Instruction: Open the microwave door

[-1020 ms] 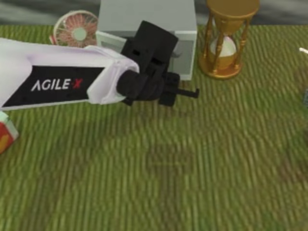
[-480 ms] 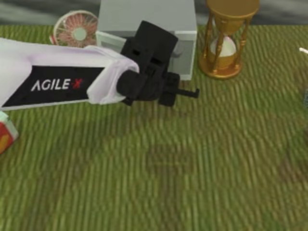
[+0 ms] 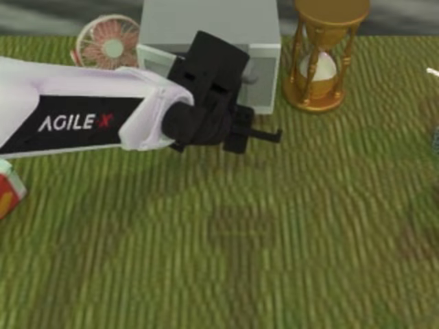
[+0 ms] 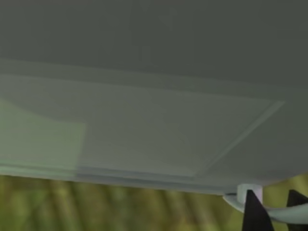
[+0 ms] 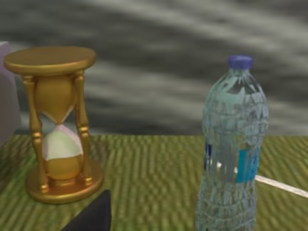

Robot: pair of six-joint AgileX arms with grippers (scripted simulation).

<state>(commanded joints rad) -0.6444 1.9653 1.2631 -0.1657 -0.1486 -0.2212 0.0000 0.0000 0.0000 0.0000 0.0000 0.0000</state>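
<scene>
- The left gripper (image 3: 264, 133) sits in front of the microwave (image 3: 209, 31), low against its face, on a white arm reaching in from the table's left side.
- In the left wrist view two dark fingertips (image 4: 253, 211) stand either side of a pale handle (image 4: 250, 192) under the microwave door (image 4: 144, 125); whether they pinch it I cannot tell.
- The microwave stands at the far edge of the green mat (image 3: 274, 240); its door looks slightly ajar.
- A pink fan (image 3: 106, 41) is just left of the microwave, a golden hourglass (image 3: 322, 55) just right.
- The right arm is parked off to the right of the microwave; only a dark tip (image 5: 94, 216) shows near a water bottle (image 5: 233, 154), its fingers unreadable.
</scene>
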